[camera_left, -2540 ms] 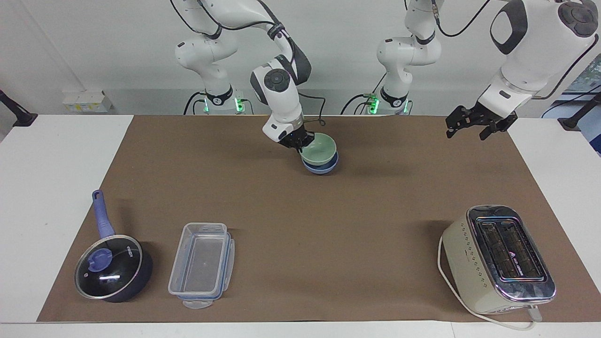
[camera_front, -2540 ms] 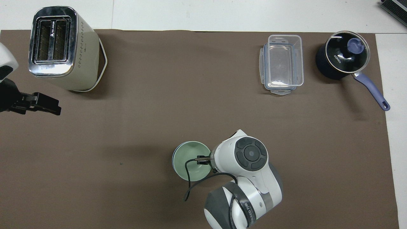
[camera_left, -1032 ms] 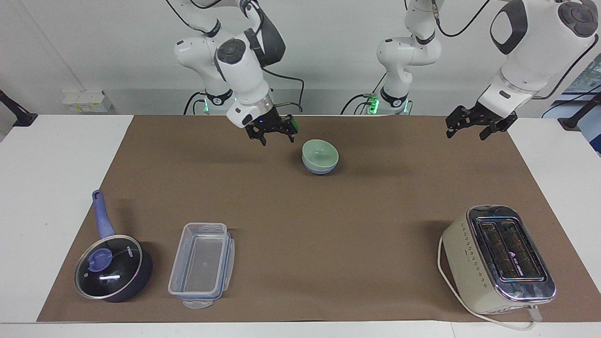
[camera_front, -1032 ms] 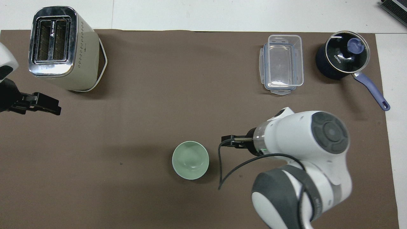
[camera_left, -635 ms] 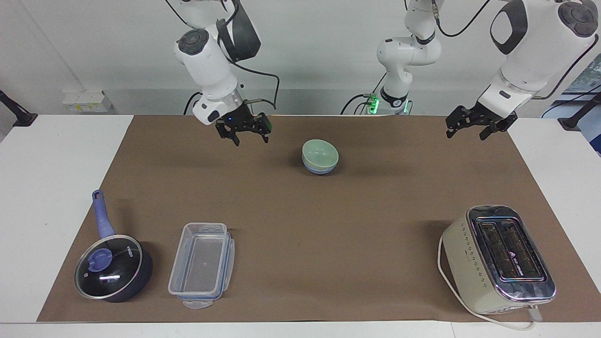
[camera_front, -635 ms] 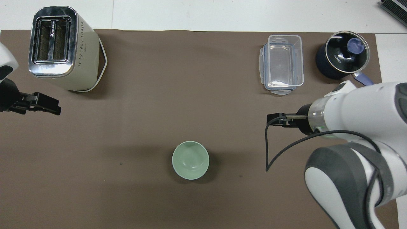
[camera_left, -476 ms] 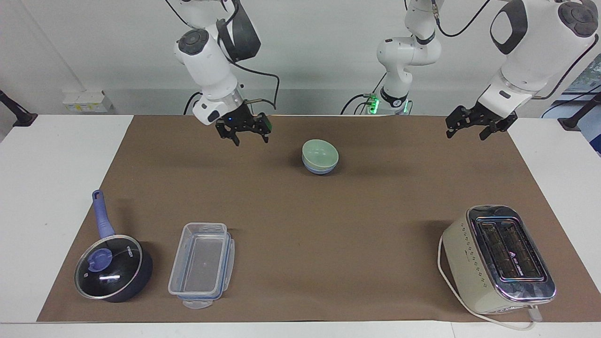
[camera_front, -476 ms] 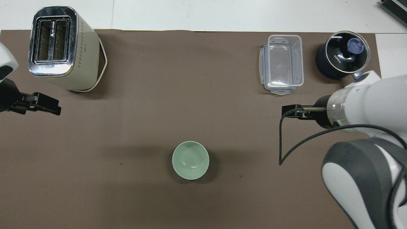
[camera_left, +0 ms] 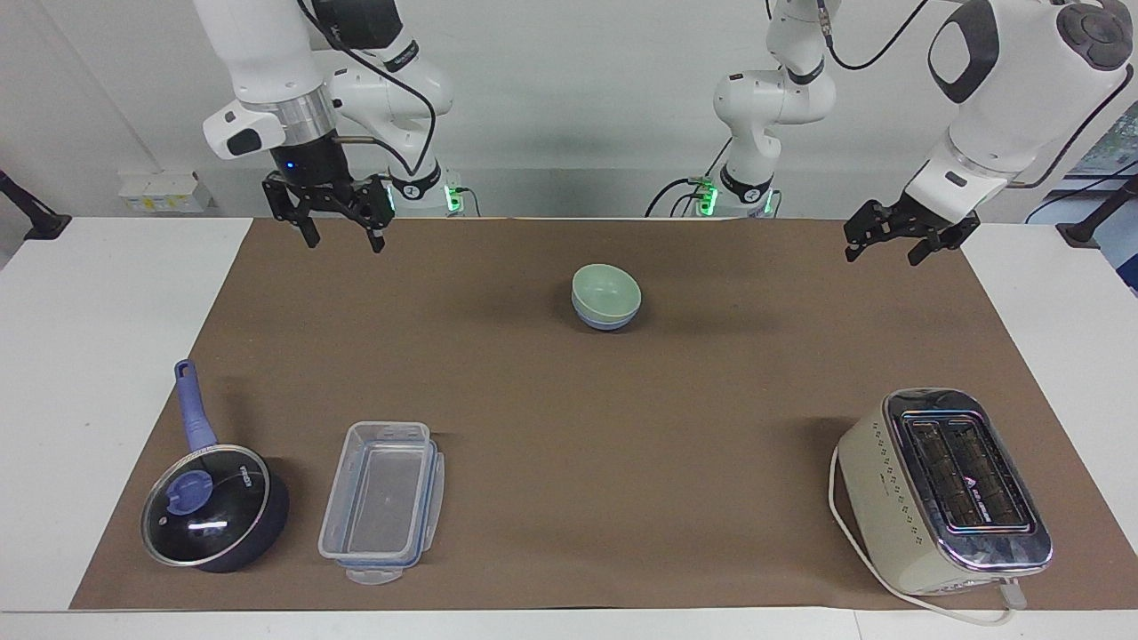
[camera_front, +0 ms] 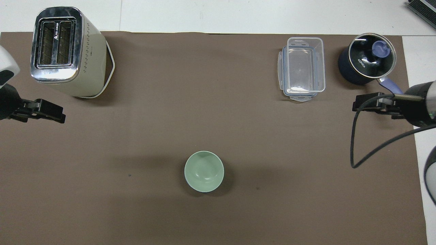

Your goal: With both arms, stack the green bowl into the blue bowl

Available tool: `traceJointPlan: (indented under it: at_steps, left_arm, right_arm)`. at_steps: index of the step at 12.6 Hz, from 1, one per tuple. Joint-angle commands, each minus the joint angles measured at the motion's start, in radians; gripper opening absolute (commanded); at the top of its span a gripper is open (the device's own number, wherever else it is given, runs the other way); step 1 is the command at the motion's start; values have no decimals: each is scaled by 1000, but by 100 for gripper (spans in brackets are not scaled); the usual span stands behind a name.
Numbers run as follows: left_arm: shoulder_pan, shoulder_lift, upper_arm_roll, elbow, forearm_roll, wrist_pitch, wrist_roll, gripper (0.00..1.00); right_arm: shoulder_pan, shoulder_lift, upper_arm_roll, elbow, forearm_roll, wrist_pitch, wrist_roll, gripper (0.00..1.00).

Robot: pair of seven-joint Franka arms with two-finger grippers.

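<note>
At frame center, the green bowl (camera_left: 606, 292) sits nested in the blue bowl (camera_left: 608, 322); my right gripper (camera_left: 339, 228), upper left, and left gripper (camera_left: 898, 244), upper right, both hang spread.

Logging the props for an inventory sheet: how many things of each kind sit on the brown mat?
Bowls: 2, green bowl nested in blue bowl
Saucepan: 1
Plastic container: 1
Toaster: 1
Total: 5

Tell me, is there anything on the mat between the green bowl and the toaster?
No. In the overhead view, only bare brown mat lies between the green bowl and the toaster.
</note>
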Motion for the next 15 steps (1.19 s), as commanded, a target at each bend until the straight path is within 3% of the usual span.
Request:
traceJointPlan:
  at_steps: [1, 4, 9, 15]
  left_arm:
    - [9, 5, -8, 16, 20, -21, -9, 100]
    - [9, 6, -8, 16, 20, -21, -9, 100]
    - [9, 5, -8, 16, 20, -21, -9, 100]
    - [9, 6, -8, 16, 20, -21, -9, 100]
  right_arm:
    - [-26, 124, 12, 212, -25, -144, -10, 100]
    - [-29, 140, 14, 255, -25, -186, -11, 100]
    - [-40, 89, 12, 165, -16, -165, -13, 100]
    - [-39, 89, 15, 165, -22, -157, -13, 100]
